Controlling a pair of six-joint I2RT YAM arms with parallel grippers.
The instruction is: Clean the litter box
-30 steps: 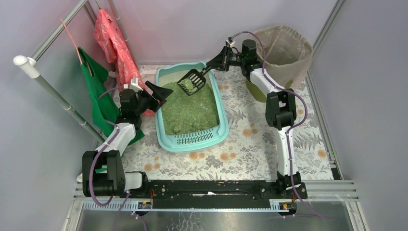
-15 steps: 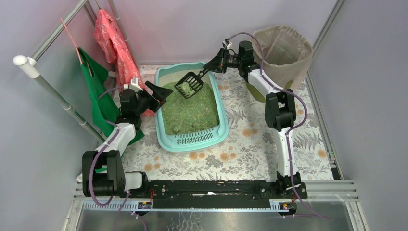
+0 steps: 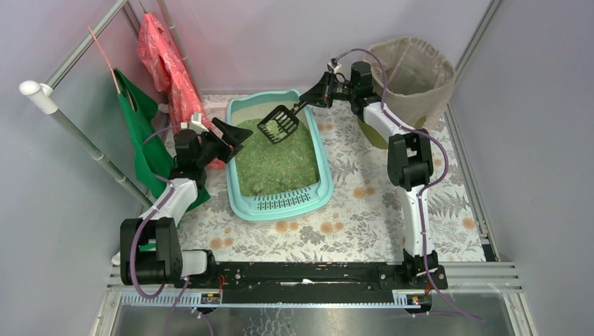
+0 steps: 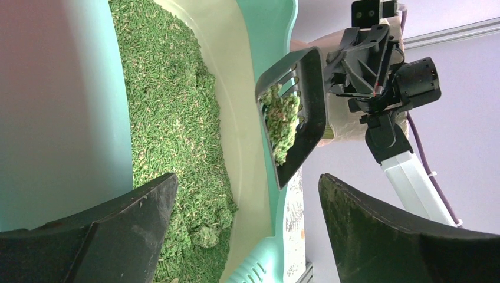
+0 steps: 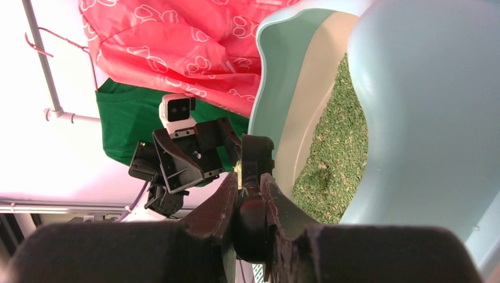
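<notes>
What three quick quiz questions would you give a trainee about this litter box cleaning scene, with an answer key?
1. True or false: the left gripper is shut on the litter scoop.
2. The loaded litter scoop hangs above: A) the litter box, B) the lined bin, C) the floral mat.
3. Fill in: the lined bin stands on the ___ arm's side.

Key: 1) False; the left gripper is open, and the right gripper holds the scoop. 2) A. 3) Right.
</notes>
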